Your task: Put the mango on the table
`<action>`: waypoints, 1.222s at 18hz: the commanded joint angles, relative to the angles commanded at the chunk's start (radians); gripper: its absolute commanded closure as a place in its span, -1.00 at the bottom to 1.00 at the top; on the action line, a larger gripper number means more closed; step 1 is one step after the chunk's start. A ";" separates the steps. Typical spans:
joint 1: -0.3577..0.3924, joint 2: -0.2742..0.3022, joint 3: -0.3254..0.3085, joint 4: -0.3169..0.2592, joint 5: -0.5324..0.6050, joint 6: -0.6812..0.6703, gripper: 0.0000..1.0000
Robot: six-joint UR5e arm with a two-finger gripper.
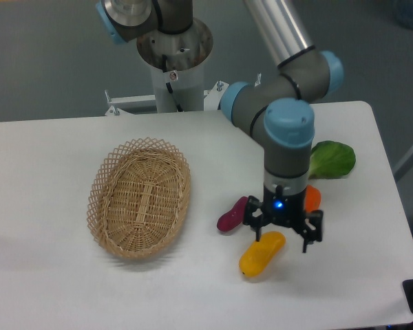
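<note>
**Camera view: mango on the table under my spread pincer**

My pincer hangs with its black fingers apart, gripping nothing. The mango, smooth, elongated and yellow, lies on the white table just below. The oval woven wicker basket sits well apart. I can read no writing.
</note>
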 joint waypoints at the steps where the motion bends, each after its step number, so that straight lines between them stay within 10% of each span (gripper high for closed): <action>1: 0.024 0.028 0.001 -0.018 -0.003 0.030 -1.00; 12: 0.279 0.192 0.029 -0.393 -0.014 0.757 -1.00; 22: 0.350 0.204 0.029 -0.413 -0.014 0.919 -1.00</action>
